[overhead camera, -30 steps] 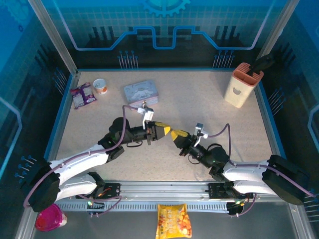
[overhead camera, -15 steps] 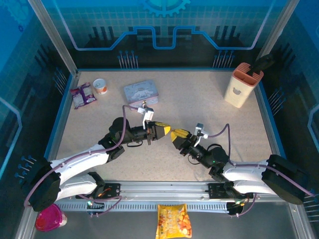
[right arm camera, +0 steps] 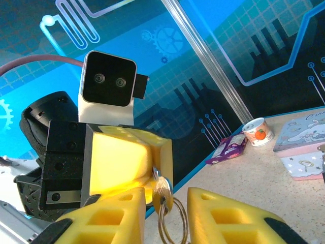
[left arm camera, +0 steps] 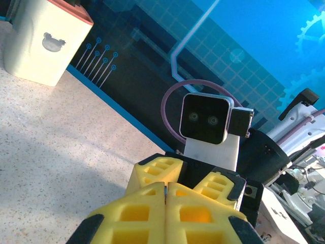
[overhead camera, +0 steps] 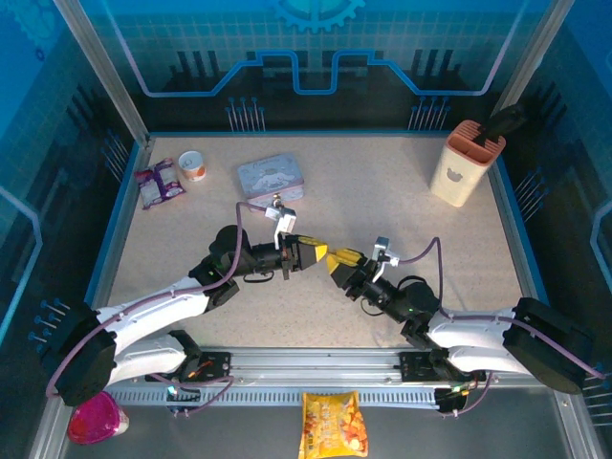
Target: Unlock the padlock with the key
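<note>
Key (right arm camera: 161, 187) is pinched at the tips of the left gripper (left arm camera: 166, 195). Its head pokes out of the finger seam and its ring (right arm camera: 159, 226) dangles below. Left fingers are pressed together on it. I can't tell if the padlock is buried between those pads; my guess is no.

Right gripper (right arm camera: 165, 203) has its fingers apart, one either side of the key head and ring. It touches neither, as far as I can see.

How I'd run the grab-and-turn:
- Close the right pads flat on the key head, above the ring. If they catch the ring, the grip will roll.
- Line the right wrist's roll axis up with the key shaft before turning. Off-axis, the key will lever out of the left clamp.
- Keep the left clamp hard, since it takes all the counter-torque.
- Turn slowly with little force. Thin, slick metal will likely slip rather than bind.

Containers:
- Lilac tin (right arm camera: 303, 145) sits on the table (right arm camera: 244, 178), well beyond the right gripper's fingertips. Lid is on, contents hidden.
- Small cup (right arm camera: 257, 131) with an orange print stands just past the tin. I can't tell what's inside.
- Cream holder (left arm camera: 43, 43) with a bear face stands far out past the left gripper's tips, with a dark handle (overhead camera: 505, 120) sticking out of its top.
</note>
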Robot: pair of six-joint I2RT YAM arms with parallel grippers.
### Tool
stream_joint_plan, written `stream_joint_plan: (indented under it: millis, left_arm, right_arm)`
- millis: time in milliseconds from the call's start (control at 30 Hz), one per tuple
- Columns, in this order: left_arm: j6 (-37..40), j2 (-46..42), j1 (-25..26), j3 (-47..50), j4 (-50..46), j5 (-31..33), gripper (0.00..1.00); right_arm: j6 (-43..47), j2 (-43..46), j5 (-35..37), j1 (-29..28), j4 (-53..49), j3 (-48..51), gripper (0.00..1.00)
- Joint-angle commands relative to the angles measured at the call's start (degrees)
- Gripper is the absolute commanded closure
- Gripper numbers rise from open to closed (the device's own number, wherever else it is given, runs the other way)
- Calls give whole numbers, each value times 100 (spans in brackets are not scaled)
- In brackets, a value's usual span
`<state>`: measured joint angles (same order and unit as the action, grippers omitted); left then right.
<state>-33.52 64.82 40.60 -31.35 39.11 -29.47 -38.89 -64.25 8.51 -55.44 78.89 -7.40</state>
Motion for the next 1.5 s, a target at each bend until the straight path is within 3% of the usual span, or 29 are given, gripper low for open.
stream_joint_plan:
  millis: [0,233,500,700,967,1133,1467]
  left_arm:
    - [109,-58,-5,-99,-31,-235,100]
    - [136,-119,0,-81,-69,-231,100]
    - [155,-229,-8,-68,-118,-117,100]
    - [332,-445,-6,-55,-426,142,100]
    - [362,-456,-3,-99,-433,143,100]
    - [372,-455,0,-116,-419,137,100]
    - [369,-450,-1,-143,-425,102,100]
  right_arm:
    - [77,130,-11,28,115,36,75]
    - [57,167,-141,37,41,-5,94]
    - [-4,226,-219,33,-72,28,100]
    - [-30,371,-231,31,-349,27,100]
    - [-4,527,-393,25,-567,-41,93]
    - [-11,502,-509,29,-559,-78,81]
    - [20,518,-560,27,-453,-52,95]
